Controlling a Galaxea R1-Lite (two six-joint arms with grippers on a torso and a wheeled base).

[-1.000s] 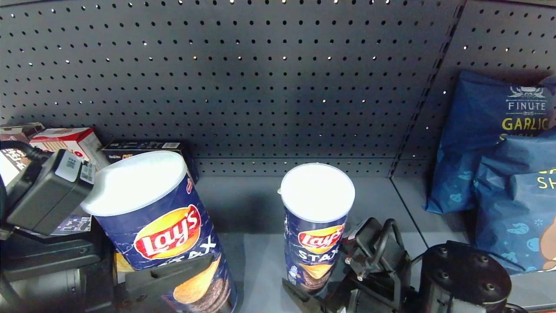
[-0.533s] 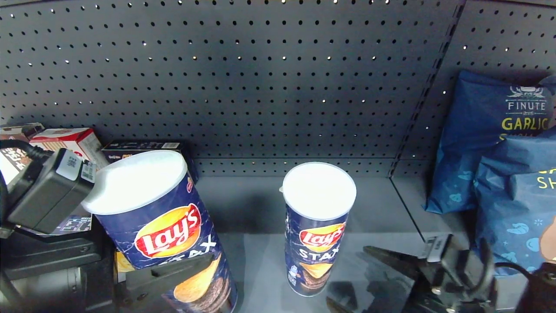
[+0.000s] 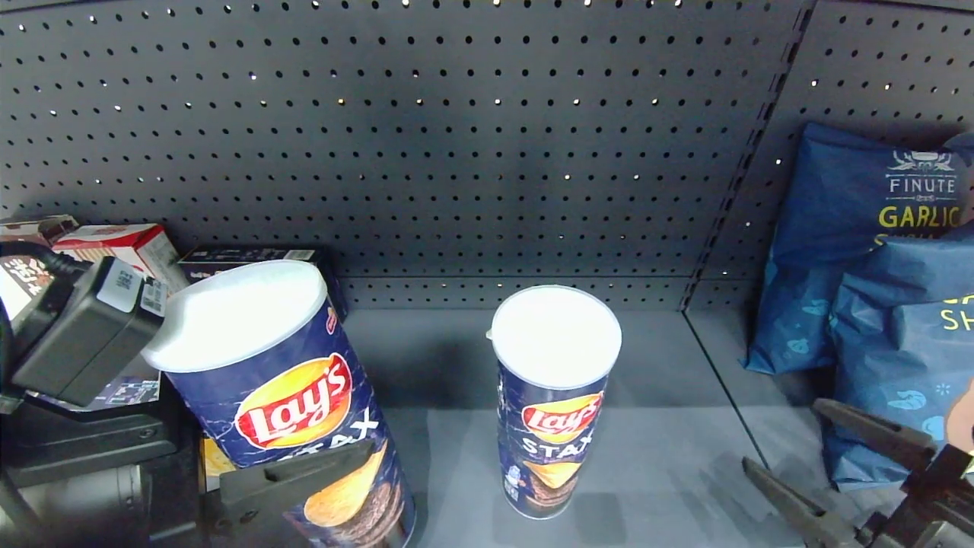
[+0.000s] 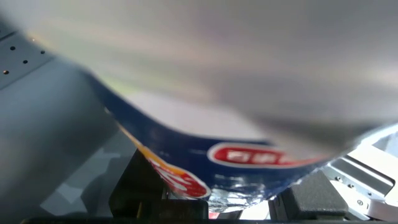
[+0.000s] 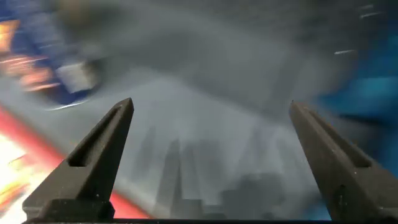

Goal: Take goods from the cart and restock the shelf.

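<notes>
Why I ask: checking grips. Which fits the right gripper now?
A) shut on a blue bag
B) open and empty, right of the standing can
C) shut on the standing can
B: the right gripper is open and empty, apart from the standing can on the shelf.

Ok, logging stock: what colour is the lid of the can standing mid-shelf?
White lid, clearest in the head view.

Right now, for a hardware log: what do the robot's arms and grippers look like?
The left arm is black, with a boxy module bearing white coded stickers and a black cable; its flat finger is dark grey. The right gripper has two long, tapered dark fingers.
</notes>
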